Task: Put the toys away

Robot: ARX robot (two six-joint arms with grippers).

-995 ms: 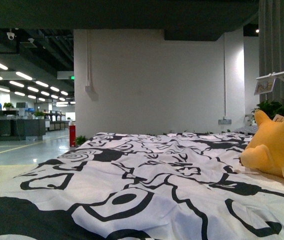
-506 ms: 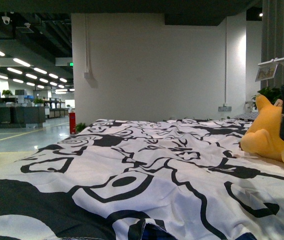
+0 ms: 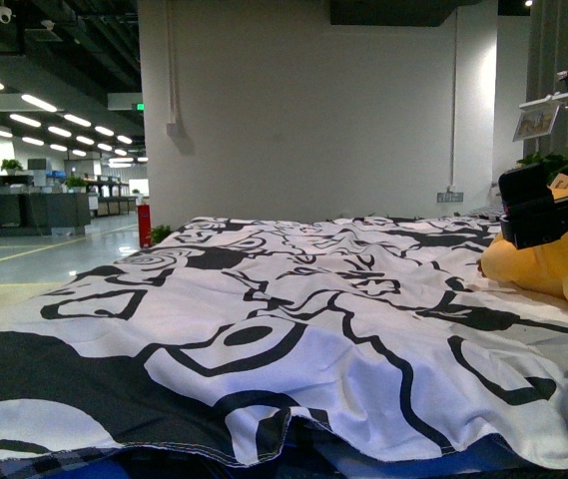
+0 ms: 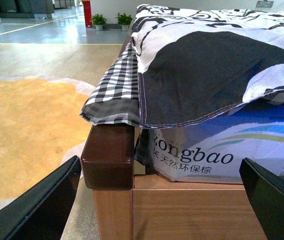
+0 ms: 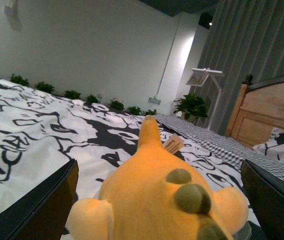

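On the black-and-white duvet [image 3: 293, 329], the reach for the orange-yellow plush toy [image 3: 548, 271] is under way. From the front we see the toy lying on the duvet's far right part, partly cut off by the edge of the view, with the black end of the right arm [image 3: 548, 212] hanging just above and in front of it. One stubby limb sticks out toward the duvet's middle, and from here we cannot read the whole body line. At the left wrist, the left gripper [image 4: 156, 200] holds nothing, its jaws spread wide. It faces the corner below the duvet's hem, where a checked sheet [image 4: 113, 95] droops over a dark wooden post [image 4: 108, 157] and a printed mattress bag [image 4: 206, 152] shows under the hem. No toy lies in this view. At the right wrist, the right gripper [image 5: 156, 205] is spread just as wide and grips nothing. Its dark fingers [image 5: 37, 210] stand well out to either side of the toy, apart from the plush. The toy rests on the duvet between them with its long axis running straight away from the wrist. Its rounded end with the olive spots [image 5: 191, 199] is nearest, and a pointed tip with a paper tag [image 5: 172, 145] aims away across the duvet. We judge the step to be the approach before the grasp, with nothing yet lifted. The next move calls for easing the right arm onward until the fingers flank the body's width, then closing gently across that short axis, since the soft plush will give under the pinch.
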